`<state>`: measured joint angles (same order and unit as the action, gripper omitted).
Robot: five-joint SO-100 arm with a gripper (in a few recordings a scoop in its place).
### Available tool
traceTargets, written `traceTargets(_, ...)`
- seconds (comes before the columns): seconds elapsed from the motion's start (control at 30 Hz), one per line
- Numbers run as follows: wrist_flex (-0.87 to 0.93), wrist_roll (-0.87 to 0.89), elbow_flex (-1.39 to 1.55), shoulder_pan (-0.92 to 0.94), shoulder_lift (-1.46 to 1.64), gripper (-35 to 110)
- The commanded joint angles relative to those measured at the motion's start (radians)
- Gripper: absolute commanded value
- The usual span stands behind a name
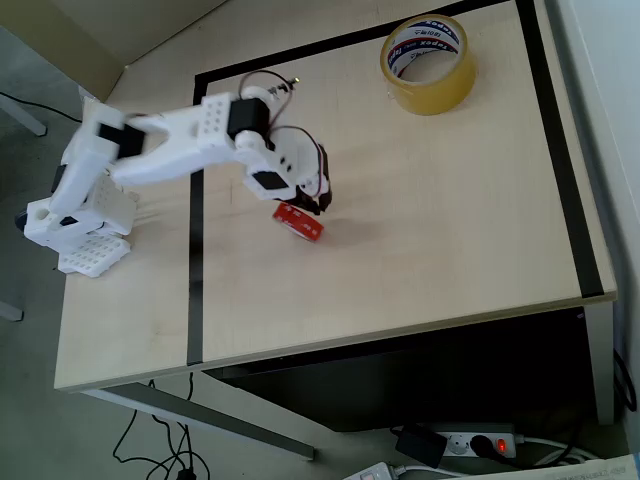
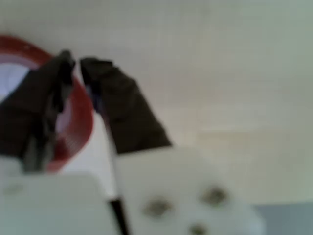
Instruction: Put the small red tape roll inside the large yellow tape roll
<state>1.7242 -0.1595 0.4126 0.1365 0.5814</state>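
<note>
A pale desk point(image 1: 430, 240) edged in black tape is carrying both rolls; the fingers point(image 2: 76, 66) are pinching the small red tape roll's point(image 1: 299, 221) rim mid-desk, nearly closed; the large yellow tape roll point(image 1: 428, 63) is sitting well apart, near the far edge.

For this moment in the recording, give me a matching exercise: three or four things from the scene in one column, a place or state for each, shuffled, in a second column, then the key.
Things
1. small bright red tape roll
2. wide translucent yellow tape roll
3. black two-finger gripper
4. white power strip

Places or states
A. on the floor below the table's near edge
B. standing apart near the table's far edge, overhead view
C. lowered at the red roll, fingers nearly together
D. mid-table, beside the gripper's fingers

Pairs: 1-D, 2-B, 3-C, 4-A
</note>
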Motion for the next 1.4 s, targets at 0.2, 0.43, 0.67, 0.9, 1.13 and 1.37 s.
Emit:
traceTargets(0.2, 0.084, -0.017, -0.267, 0.048, 0.069, 0)
traceTargets(0.43, 0.084, -0.02, -0.291, 0.057, 0.077, 0)
traceTargets(0.67, 0.084, -0.018, -0.425, 0.051, 0.052, 0)
traceTargets(0.9, 0.084, -0.018, -0.416, 0.003, 0.12, 0)
traceTargets(1.13, 0.084, -0.018, -0.15, -0.051, 0.281, 0)
traceTargets(1.37, 0.084, -0.02, 0.158, -0.063, 0.46, 0)
